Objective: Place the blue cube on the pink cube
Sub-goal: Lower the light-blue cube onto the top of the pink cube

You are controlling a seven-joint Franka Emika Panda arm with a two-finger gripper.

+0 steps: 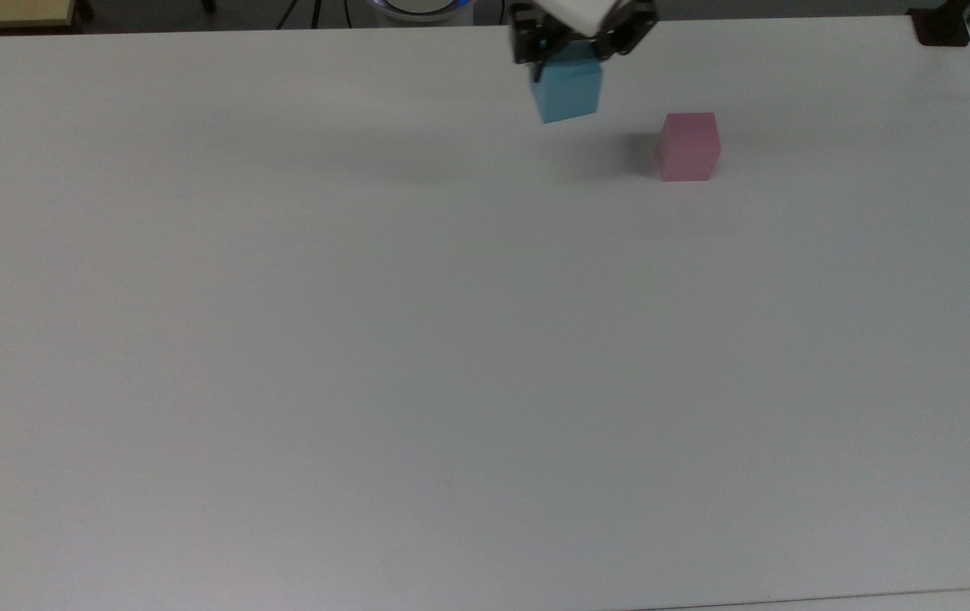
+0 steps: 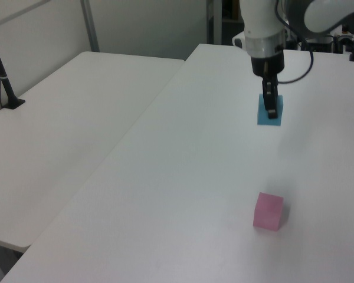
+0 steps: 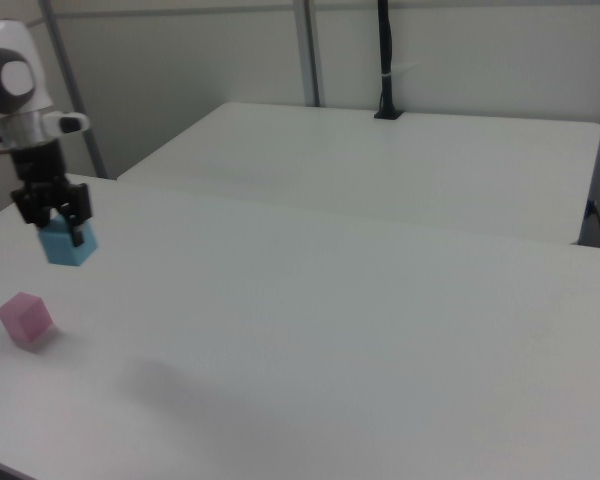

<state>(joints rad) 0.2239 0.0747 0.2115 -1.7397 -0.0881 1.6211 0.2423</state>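
I count one blue cube [image 1: 568, 92] clamped in my claw [image 1: 574, 53], above the table [image 1: 451, 339]; one pink cube [image 1: 688, 146] near, on the top view's right, path unobstructed.

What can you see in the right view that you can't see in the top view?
Right view alone: a second white table behind, with a black pole standing on it. Top view alone: a dark clamp at the table's far corner. Both: the gripper holding the blue cube up off the table, near the pink cube.
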